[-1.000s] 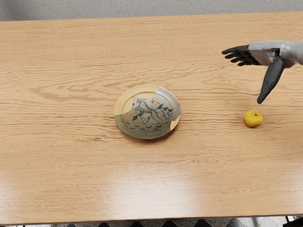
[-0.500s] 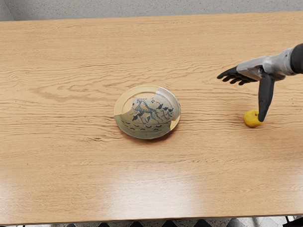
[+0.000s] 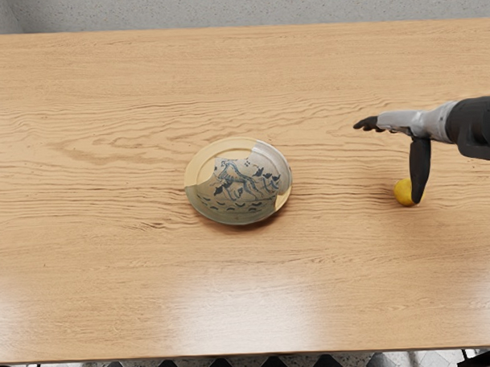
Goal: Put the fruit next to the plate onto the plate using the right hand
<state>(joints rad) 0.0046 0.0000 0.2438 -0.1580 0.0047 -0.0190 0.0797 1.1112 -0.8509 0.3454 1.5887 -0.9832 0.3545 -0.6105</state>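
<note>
One fruit (image 3: 402, 192) on counter (image 3: 111, 277), well apart from plate (image 3: 195, 171). Right hand (image 3: 400, 123) open, nothing held; centre palm over fruit, then close w/ care.

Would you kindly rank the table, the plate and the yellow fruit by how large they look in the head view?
1. table
2. plate
3. yellow fruit, partly hidden by the right hand
</note>
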